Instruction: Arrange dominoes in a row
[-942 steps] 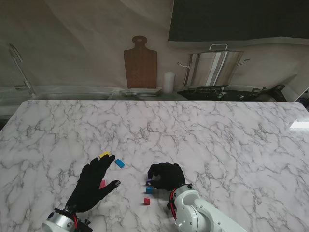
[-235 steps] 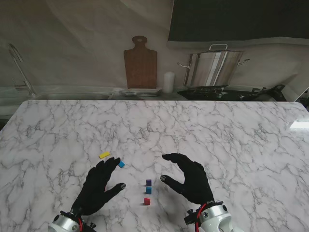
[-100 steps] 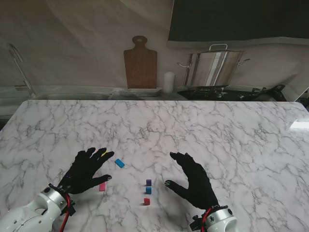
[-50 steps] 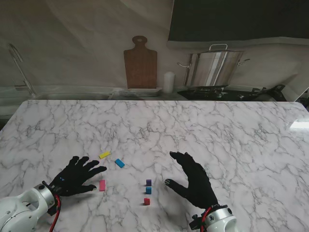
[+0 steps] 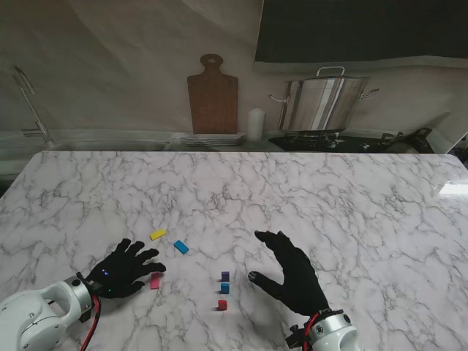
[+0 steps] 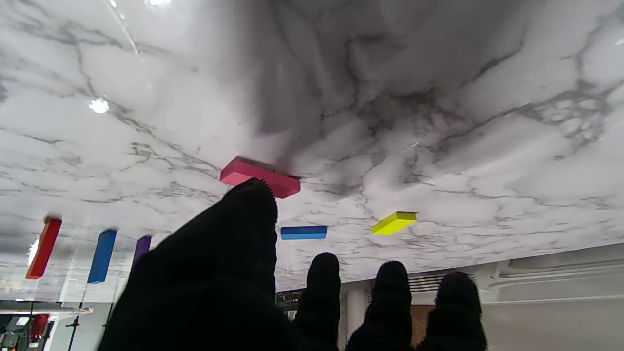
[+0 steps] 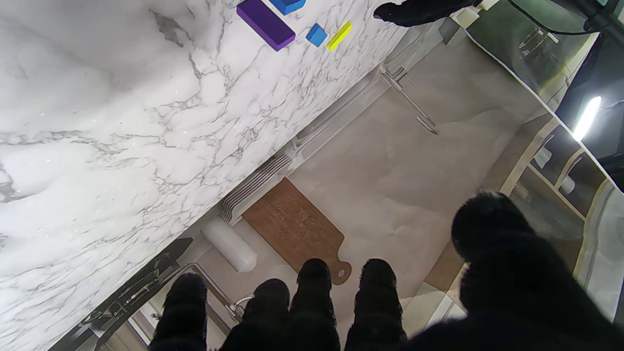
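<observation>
Three dominoes stand upright in a short row: purple (image 5: pixel 225 276), blue (image 5: pixel 224 288) and red (image 5: pixel 221 304), also seen as purple (image 6: pixel 141 247), blue (image 6: pixel 102 257), red (image 6: pixel 44 248). A pink domino (image 5: pixel 155 280) (image 6: pixel 260 177) lies flat beside my left hand's (image 5: pixel 121 268) thumb tip, seemingly touching it. A light blue domino (image 5: pixel 180 247) (image 6: pixel 303 232) and a yellow one (image 5: pixel 158 234) (image 6: pixel 395 222) lie flat farther from me. My left hand is open, fingers spread, holding nothing. My right hand (image 5: pixel 292 272) hovers open to the right of the row, empty.
Beyond the marble table's (image 5: pixel 329 197) far edge stand a wooden cutting board (image 5: pixel 213 95), a white candle (image 5: pixel 254 124), a steel pot (image 5: pixel 322 102) and a faucet (image 5: pixel 29 102). A stack of plates (image 5: pixel 212 139) sits under the board.
My left hand drew back toward the left, then shifted right again so its thumb reaches the pink domino. The right hand opened and rose away from the purple domino; all dominoes stayed where they were.
</observation>
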Tool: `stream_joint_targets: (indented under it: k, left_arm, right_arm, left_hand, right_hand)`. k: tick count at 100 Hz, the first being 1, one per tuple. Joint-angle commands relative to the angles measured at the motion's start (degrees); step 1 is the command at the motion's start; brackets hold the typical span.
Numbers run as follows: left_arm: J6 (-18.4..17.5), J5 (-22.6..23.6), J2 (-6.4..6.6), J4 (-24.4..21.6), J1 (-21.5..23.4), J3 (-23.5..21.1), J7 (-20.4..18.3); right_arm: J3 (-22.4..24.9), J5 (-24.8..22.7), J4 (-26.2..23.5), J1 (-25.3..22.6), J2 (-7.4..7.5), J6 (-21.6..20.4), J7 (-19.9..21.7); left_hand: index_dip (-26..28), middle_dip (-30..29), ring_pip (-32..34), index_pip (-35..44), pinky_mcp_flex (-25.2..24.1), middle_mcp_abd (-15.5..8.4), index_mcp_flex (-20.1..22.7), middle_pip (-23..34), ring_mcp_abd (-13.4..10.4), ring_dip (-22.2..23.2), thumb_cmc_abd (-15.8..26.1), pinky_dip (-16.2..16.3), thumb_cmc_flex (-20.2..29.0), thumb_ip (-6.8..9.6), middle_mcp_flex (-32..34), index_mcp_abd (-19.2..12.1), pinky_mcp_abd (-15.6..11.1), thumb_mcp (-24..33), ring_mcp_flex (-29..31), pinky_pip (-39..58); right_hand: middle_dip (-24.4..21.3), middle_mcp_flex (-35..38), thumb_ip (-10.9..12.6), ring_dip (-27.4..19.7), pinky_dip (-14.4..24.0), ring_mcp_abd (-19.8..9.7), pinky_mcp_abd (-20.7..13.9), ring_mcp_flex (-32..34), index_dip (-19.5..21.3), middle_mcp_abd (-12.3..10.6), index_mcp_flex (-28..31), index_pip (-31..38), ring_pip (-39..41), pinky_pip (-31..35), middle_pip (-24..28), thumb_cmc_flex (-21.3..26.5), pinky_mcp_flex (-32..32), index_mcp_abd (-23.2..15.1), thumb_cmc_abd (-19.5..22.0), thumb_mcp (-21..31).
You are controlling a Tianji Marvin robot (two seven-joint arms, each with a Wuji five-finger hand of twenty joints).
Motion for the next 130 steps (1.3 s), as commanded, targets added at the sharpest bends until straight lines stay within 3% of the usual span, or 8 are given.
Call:
stream_joint_targets:
  k: [1,23,42,61,110,116,121,130]
  left_arm:
    - [-0.5,1.4,0.20,0.3,0.0,0.4,-0.9]
    - [0.1,3.4,0.45,0.9,0.1,0.8,0.0]
    - [0.6,3.8,0.46,1.3,0.2,1.1,1.1]
    - [0.8,4.2,0.58,2.1,-0.3,1.9,1.5]
    - [3.1,4.5,0.52,2.5,-0.9,3.3,1.9]
    - [3.3,3.8,0.43,2.4,-0.8,3.3,1.6]
    - [3.5,3.3,0.34,2.3,-0.7,3.3,1.3]
    - [3.6,2.8,0.27,2.2,-0.6,3.2,1.1]
  right_arm:
    - [0.0,0.1,0.0,-0.3,0.02,0.0,0.1]
    - [0.0,0.2,-0.1,-0.2,0.06,-0.1,0.4]
    - [0.0,0.3,-0.1,-0.2,0.08,-0.1,0.5]
    - [0.0,0.4,0.0,-0.2,0.07,-0.1,0.5]
    - [-0.1,0.7,0.2,0.0,0.04,-0.3,0.5]
    - [-0.1,0.7,0.2,0.0,0.04,-0.3,0.5]
    - [-0.1,0.7,0.3,0.1,0.03,-0.4,0.5]
    - [-0.1,0.8,0.3,0.1,0.04,-0.4,0.6]
  left_hand:
    - [1.5,-0.6,0.5,3.8,0.6,-0.5,1.0,0.8,0.8,0.3,-2.0,0.7,0.6,-1.70,0.3,-1.3,0.6,3.0,0.5,1.5]
    - [4.7,-0.7,1.3,11.8,-1.9,-0.4,-1.8,1.4,0.8,0.3,-3.6,-0.6,-0.2,-2.20,0.2,-1.2,0.1,6.1,0.7,9.1]
    - [-1.0,-0.9,1.7,4.5,-4.3,-0.6,-3.5,1.3,0.8,0.5,-4.1,-3.2,0.3,-2.44,-1.1,-1.0,-0.4,6.8,0.8,16.3]
    - [-2.1,-1.3,1.9,3.1,-4.8,-0.7,-3.5,0.5,0.7,0.6,-4.1,-4.1,0.3,-2.53,-1.2,-0.8,-0.6,6.8,0.8,18.3]
    - [21.9,2.7,3.4,32.8,-5.4,-1.2,-5.4,5.2,0.5,1.5,-3.4,-6.1,-2.8,-2.68,0.4,0.1,-0.8,5.8,1.3,22.6]
    - [25.4,3.1,3.3,34.6,-5.4,-0.9,-5.1,5.2,0.7,1.6,-3.5,-6.2,-2.2,-4.02,0.9,0.8,-0.8,2.5,1.4,22.7]
    - [25.8,3.1,3.3,34.4,-5.4,-0.8,-5.2,5.1,0.7,1.5,-3.0,-6.3,-2.5,-4.00,1.0,1.3,-0.8,1.5,1.4,22.7]
    - [21.6,3.2,3.3,28.1,-5.4,-0.7,-5.2,5.1,0.7,1.6,-1.9,-6.3,-4.3,-2.23,1.1,1.7,-0.8,2.4,1.5,22.7]
  right_hand:
    - [0.1,-1.1,-1.2,0.2,0.3,-0.6,-2.0,0.6,1.0,-0.5,-1.0,0.6,-0.8,0.9,1.2,-1.1,-0.4,-2.0,-0.3,-0.7]
    - [-0.1,-1.2,-1.1,0.2,0.1,-0.6,-2.1,0.7,0.9,-0.4,-1.1,1.2,-0.7,1.6,1.3,-1.1,-0.2,-1.9,-0.1,-0.9]
    - [-0.2,-1.2,-1.1,0.2,0.0,-0.6,-2.1,0.8,0.6,-0.4,-1.1,1.8,-0.7,2.5,1.4,-1.0,-0.1,-1.9,-0.1,-1.0]
    - [-0.3,-1.2,-1.1,0.2,-0.2,-0.6,-2.2,0.7,0.3,-0.4,-1.2,2.3,-0.7,3.3,1.4,-1.0,-0.1,-1.8,0.0,-1.0]
    - [-0.3,-1.2,-1.1,0.3,-0.4,-0.5,-2.1,1.0,-0.3,-0.3,-1.3,3.1,-0.6,4.9,1.6,-1.0,0.2,-1.7,0.3,-1.2]
    - [-0.3,-1.2,-1.1,0.3,-0.5,-0.5,-2.2,1.0,-0.4,-0.3,-1.3,3.2,-0.6,5.0,1.6,-1.0,0.2,-1.7,0.4,-1.2]
    - [-0.3,-1.1,-1.1,0.3,-0.5,-0.5,-2.2,1.0,-0.5,-0.3,-1.3,3.3,-0.6,5.2,1.7,-1.0,0.2,-1.6,0.4,-1.2]
    - [-0.3,-1.2,-1.1,0.3,-0.5,-0.5,-2.2,1.1,-0.6,-0.3,-1.3,3.4,-0.6,5.4,1.7,-0.9,0.2,-1.7,0.4,-1.2]
